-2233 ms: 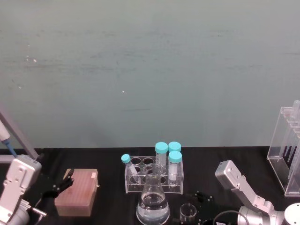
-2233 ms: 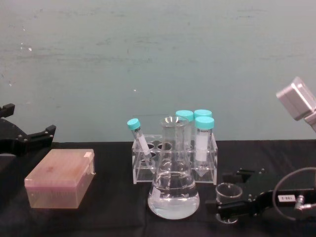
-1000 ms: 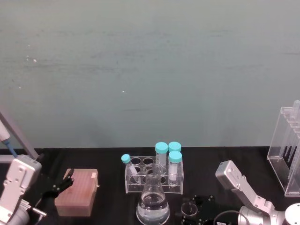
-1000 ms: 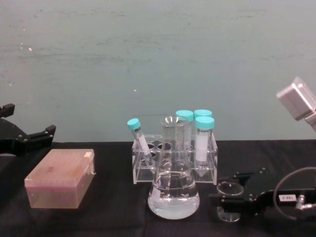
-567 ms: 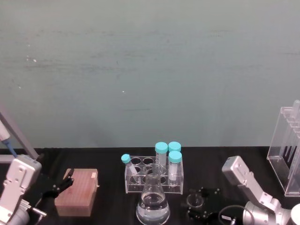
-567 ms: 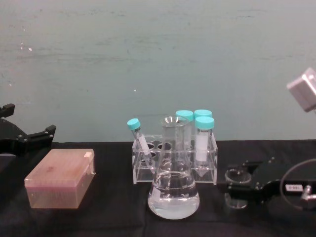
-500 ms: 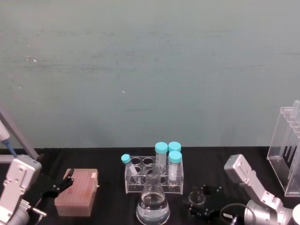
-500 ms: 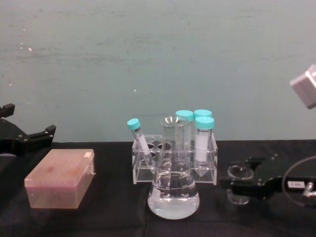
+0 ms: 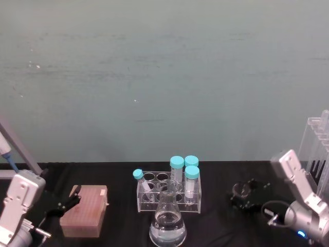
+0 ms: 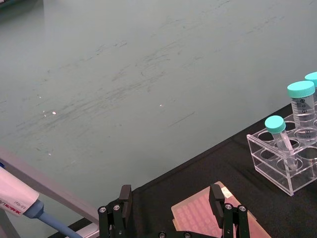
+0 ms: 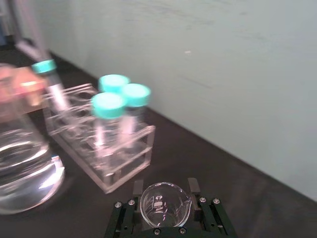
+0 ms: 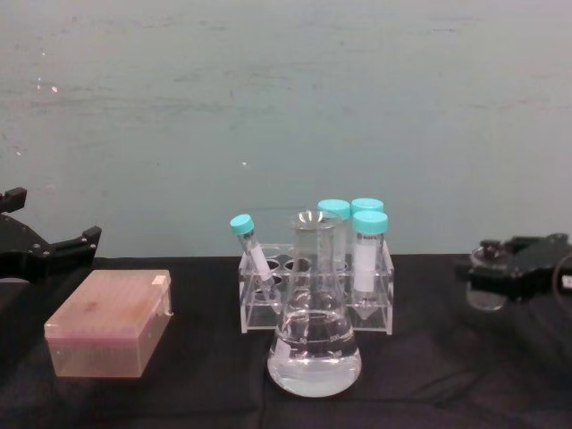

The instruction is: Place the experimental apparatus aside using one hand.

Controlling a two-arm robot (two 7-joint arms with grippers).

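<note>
here the small glass beaker (image 11: 165, 203) is clamped in the right tool (image 9: 243, 191), right of the tube rack (image 9: 143, 201); the left tool (image 10: 171, 201) is held parted.

- Tall acrylic stand (image 9: 314, 149): cut off at head view's right edge; tubes (image 9: 324, 117) too faint to count.
- Conical flask (image 11: 25, 173): blurred, cut off at the edge in right wrist view.
- Small beaker (image 12: 487, 300): middle hidden behind right gripper (image 12: 490, 266) in chest view.
- Pink tip box (image 10: 195, 218): partly behind left gripper (image 10: 170, 194).

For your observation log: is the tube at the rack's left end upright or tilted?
Tilted: the tube leans leftward in the tube rack, while the three other capped tubes stand straight.
</note>
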